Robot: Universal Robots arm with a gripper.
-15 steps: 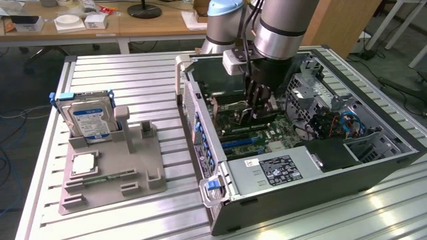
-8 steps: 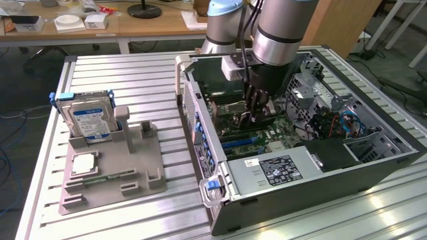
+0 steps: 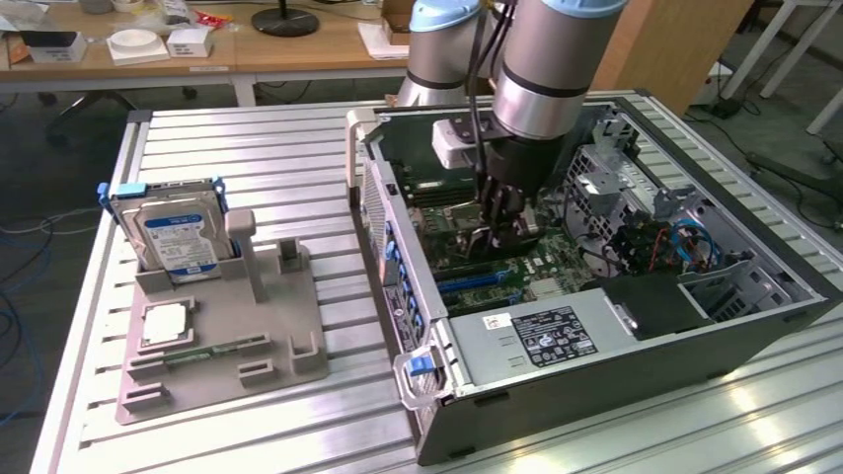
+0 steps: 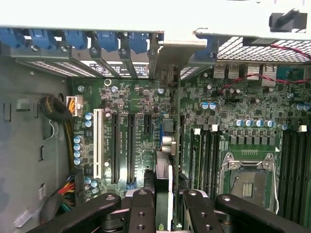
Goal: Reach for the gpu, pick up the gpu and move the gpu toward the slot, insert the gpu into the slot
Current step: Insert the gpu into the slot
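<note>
Gpu [image 4: 163,179] stands on its edge between the two fingers [image 4: 141,208], which are closed narrowly on it. Its silver end bracket [image 4: 177,48] reaches away from the fingers to the back wall of the computer case [image 4: 43,9]. The card hangs just over the motherboard [image 4: 146,102], with the long black slots [image 4: 130,145] just beside it. I cannot tell which slot it is aimed at, or whether its lower edge already touches one, because the card hides that line. If it is a little to the side or tilted, pressing down could bend the contacts or catch the bracket on the case wall.

In the exterior view, the fingers [image 3: 498,212] are deep inside the case [image 3: 658,346]. The arm [image 3: 554,69] covers most of the card, so it is hard to separate from the dark parts below.
</note>
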